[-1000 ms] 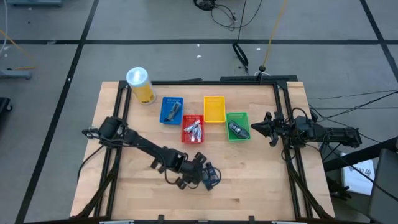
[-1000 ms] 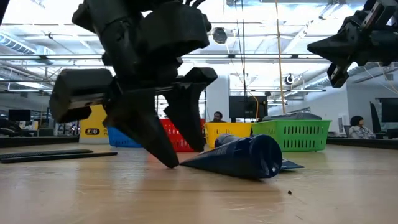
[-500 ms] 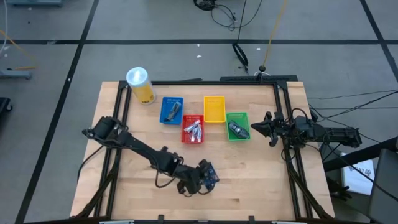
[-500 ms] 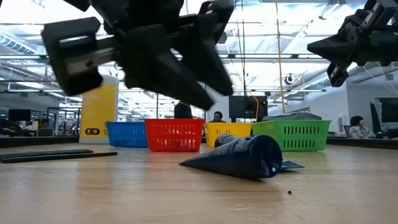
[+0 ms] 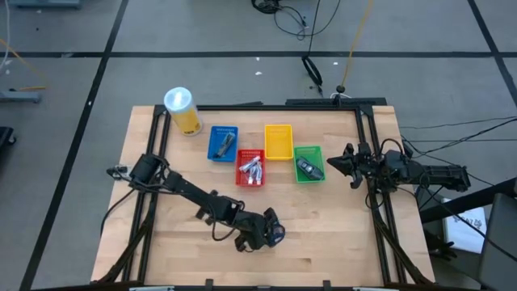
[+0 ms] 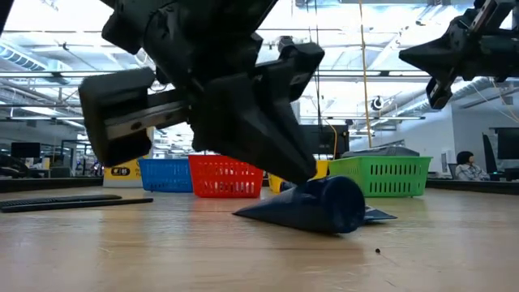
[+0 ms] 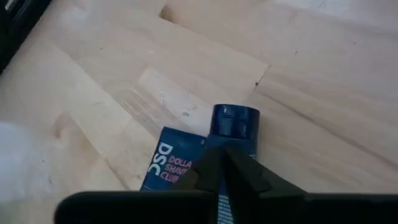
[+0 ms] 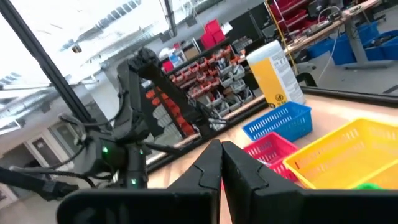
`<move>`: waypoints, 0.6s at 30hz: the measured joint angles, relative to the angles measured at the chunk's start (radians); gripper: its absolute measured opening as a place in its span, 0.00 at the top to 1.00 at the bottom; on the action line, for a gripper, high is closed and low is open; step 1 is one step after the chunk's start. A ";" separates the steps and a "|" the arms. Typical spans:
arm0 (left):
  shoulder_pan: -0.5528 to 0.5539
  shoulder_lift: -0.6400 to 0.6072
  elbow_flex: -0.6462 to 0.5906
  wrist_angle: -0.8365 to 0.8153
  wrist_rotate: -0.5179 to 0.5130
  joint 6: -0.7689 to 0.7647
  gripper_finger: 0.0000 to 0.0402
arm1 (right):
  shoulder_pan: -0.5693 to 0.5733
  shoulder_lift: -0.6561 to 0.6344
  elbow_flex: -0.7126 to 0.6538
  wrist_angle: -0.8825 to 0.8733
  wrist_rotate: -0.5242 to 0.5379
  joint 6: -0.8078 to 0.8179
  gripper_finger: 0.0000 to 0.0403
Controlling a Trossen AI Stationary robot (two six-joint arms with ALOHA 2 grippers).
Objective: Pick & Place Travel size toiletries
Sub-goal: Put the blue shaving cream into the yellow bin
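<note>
**Left gripper comes down on one of two dark blue tubes**

The wooden table is the biggest thing here. It holds everything, and most of it is bare wood.

The left arm reaches far across the table toward its front middle. It stretches that way because two toiletries lie out there together, well apart from the baskets.

The right arm waits at the right side of the table, raised off the wood. The right gripper has its fingers pressed together with nothing between them.

A tall yellow canister stands at the back left corner. It is not part of the job.

Four little baskets sit in a group near the back. The blue basket holds a dark piece. The red basket holds silvery tubes. The yellow basket looks empty. The green basket holds a dark piece. So like things seem to go together.

The left gripper is low, right over one dark blue tube. The tube lies flat on the wood with its cap end pointing away from the wrist. The fingers look pinched tight at the tube's middle. I cannot tell if they really hold it or only press on top.
</note>
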 joint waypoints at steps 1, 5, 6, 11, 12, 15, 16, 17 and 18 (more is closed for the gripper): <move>-0.001 -0.001 0.001 -0.013 -0.001 -0.005 0.97 | 0.000 0.000 0.000 0.005 0.000 0.008 0.99; -0.001 -0.003 0.004 -0.107 -0.022 -0.055 0.99 | 0.000 0.009 0.000 0.094 -0.001 -0.044 0.99; 0.001 -0.004 0.005 -0.136 -0.031 -0.061 0.98 | 0.000 0.013 0.000 0.128 -0.002 -0.083 0.99; 0.010 -0.021 0.003 -0.217 -0.092 -0.116 1.00 | 0.023 0.097 0.000 0.391 -0.103 -0.216 0.99; 0.015 -0.032 0.002 -0.217 -0.094 -0.137 0.99 | 0.032 0.135 0.000 0.450 -0.109 -0.226 0.99; 0.027 -0.080 -0.004 -0.229 -0.100 -0.163 0.99 | 0.065 0.282 0.025 0.557 -0.106 -0.237 0.99; 0.029 -0.100 -0.003 -0.218 -0.101 -0.167 0.99 | 0.081 0.346 0.048 0.559 -0.106 -0.247 0.99; 0.033 -0.121 -0.002 -0.207 -0.100 -0.176 0.99 | 0.098 0.414 0.078 0.550 -0.106 -0.257 0.99; 0.035 -0.145 -0.002 -0.196 -0.100 -0.189 1.00 | 0.118 0.488 0.116 0.542 -0.105 -0.272 0.99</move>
